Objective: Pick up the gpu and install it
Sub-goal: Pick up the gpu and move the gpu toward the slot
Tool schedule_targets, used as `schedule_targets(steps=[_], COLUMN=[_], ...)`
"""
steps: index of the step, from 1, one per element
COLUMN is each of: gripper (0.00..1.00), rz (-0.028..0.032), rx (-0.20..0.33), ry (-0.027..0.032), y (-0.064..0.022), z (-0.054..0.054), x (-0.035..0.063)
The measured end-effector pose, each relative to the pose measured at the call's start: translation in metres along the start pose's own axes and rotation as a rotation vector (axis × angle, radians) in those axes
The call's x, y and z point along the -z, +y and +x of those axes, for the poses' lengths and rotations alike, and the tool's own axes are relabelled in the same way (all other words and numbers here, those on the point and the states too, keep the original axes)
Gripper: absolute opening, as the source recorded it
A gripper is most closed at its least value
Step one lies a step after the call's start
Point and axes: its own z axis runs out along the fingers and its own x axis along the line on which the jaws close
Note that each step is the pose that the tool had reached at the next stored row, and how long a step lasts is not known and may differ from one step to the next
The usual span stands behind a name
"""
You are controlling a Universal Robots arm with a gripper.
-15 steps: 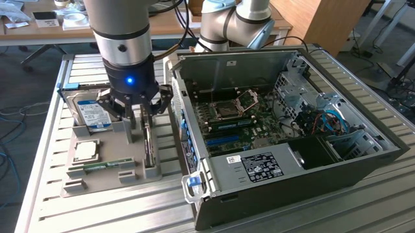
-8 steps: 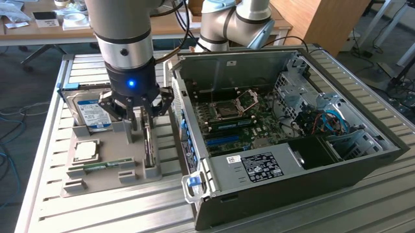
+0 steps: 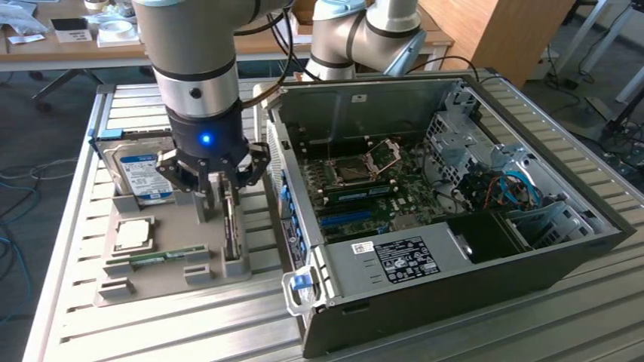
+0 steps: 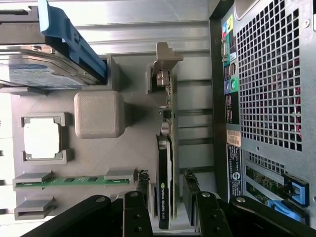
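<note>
On the surface (image 3: 71, 249) beside the case (image 3: 483, 271), the gpu (image 4: 165, 168) is being straddled edge-on in its tray (image 4: 94, 158) by open jaws, which are best being aligned centred and square to the card for a level grip.

Both see the tray (image 3: 181, 237): exterior from high, wrist from close above.

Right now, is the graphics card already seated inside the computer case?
No, the graphics card stands on edge in its holder on the grey tray, outside the computer case.
</note>
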Motion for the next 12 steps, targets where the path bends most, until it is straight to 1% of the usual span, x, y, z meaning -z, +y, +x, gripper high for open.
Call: schedule_targets(steps=[5, 12], gripper=[0.42, 0.42], rz=[0.0, 0.0], rx=[0.0, 0.0], ry=[0.0, 0.0], y=[0.0003, 0.0003], z=[-0.001, -0.001], x=[-0.0036, -0.0158])
